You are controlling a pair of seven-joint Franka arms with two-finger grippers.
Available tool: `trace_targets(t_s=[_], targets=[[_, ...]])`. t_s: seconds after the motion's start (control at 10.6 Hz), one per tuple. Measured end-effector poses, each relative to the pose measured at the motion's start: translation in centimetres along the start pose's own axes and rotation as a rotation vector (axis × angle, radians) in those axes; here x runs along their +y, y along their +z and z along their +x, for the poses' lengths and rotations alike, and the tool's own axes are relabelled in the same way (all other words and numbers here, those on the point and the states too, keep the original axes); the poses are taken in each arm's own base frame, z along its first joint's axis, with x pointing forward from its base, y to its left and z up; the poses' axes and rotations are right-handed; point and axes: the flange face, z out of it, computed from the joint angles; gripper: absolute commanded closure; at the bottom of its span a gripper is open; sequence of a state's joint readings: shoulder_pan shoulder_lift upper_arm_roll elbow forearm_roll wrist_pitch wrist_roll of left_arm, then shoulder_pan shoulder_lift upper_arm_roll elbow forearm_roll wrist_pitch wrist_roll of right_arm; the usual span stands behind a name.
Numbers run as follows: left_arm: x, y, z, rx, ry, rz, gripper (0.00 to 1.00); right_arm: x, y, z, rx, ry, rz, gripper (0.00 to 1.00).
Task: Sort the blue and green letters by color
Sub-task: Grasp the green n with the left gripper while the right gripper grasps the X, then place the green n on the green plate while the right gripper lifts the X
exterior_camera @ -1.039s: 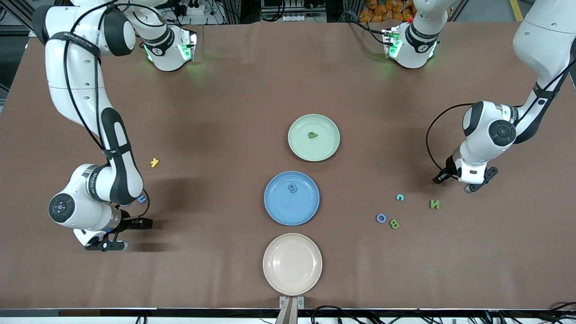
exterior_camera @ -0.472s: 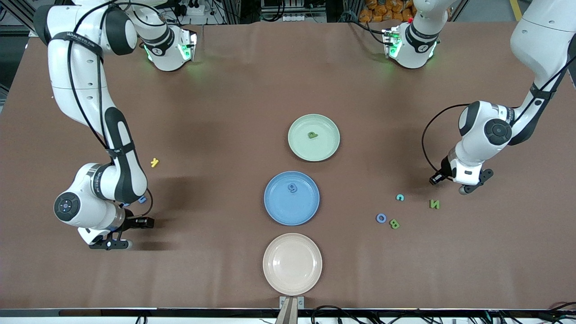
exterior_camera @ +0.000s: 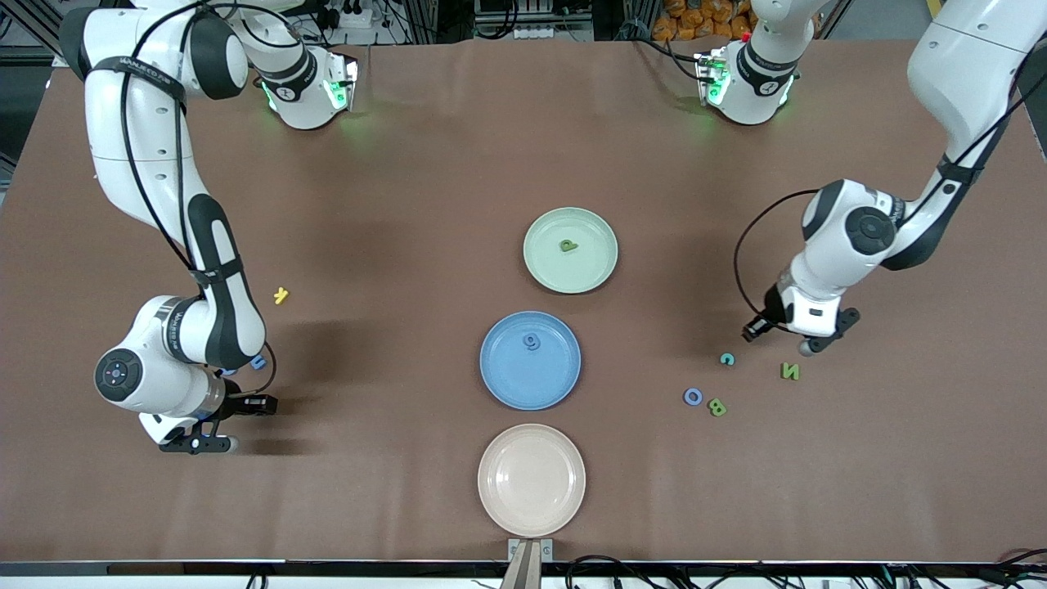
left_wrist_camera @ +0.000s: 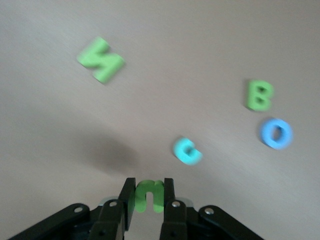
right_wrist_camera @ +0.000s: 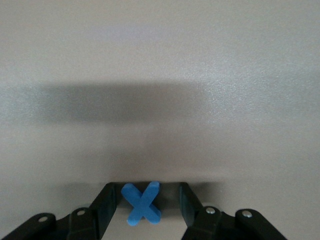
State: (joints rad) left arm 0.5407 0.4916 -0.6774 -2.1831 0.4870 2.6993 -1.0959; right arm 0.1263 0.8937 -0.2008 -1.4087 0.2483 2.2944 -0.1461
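Note:
My left gripper [left_wrist_camera: 148,186] is shut on a small green letter [left_wrist_camera: 145,199]. In the front view the left gripper [exterior_camera: 800,343] hangs over the table by the cyan C [exterior_camera: 726,358] and the green N [exterior_camera: 789,370]. A green B [exterior_camera: 717,406] and a blue O [exterior_camera: 693,397] lie nearer the camera. My right gripper [right_wrist_camera: 147,189] is low at the right arm's end, open, with a blue X [right_wrist_camera: 142,206] between its fingers and a gap on one side. The right gripper [exterior_camera: 198,444] hides the X in the front view. A green P [exterior_camera: 568,245] lies on the green plate [exterior_camera: 593,266], a blue G [exterior_camera: 532,341] on the blue plate [exterior_camera: 507,380].
A white plate [exterior_camera: 532,479] sits nearest the camera, in line with the other two plates. A yellow letter [exterior_camera: 280,295] lies beside the right arm. A blue letter [exterior_camera: 258,361] peeks out from under the right arm's elbow.
The left arm has swung toward the middle of the table with the green letter in its shut fingers. The right gripper's fingers have drawn closer around the blue X.

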Motion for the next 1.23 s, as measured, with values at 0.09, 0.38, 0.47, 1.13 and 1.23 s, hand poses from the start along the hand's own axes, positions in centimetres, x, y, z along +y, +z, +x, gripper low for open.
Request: trace_targets(t_s=[0.09, 0.38, 0.47, 1.13, 1.23], targets=[[1.7, -0.5, -1.4, -0.008, -0.009, -0.020, 1.00, 0.1, -0.1, 0.0, 0.001, 0.002, 0.000, 0.66], [5.7, -1.8, -5.5, -0.038, -0.006, -0.055, 1.00, 0.2, -0.4, 0.0, 0.000, 0.005, 0.002, 0.74], [6.9, -2.2, -7.1, -0.056, 0.003, -0.046, 1.00, 0.2, -0.5, 0.0, 0.000, 0.007, 0.004, 0.77], [15.3, -5.1, -25.7, -0.167, 0.043, 0.013, 1.00, 0.0, -0.8, 0.0, -0.008, 0.010, 0.006, 0.78], [15.9, -5.0, -28.6, -0.177, 0.059, 0.020, 0.68, -0.4, -1.2, 0.2, -0.017, 0.025, 0.010, 0.78]])
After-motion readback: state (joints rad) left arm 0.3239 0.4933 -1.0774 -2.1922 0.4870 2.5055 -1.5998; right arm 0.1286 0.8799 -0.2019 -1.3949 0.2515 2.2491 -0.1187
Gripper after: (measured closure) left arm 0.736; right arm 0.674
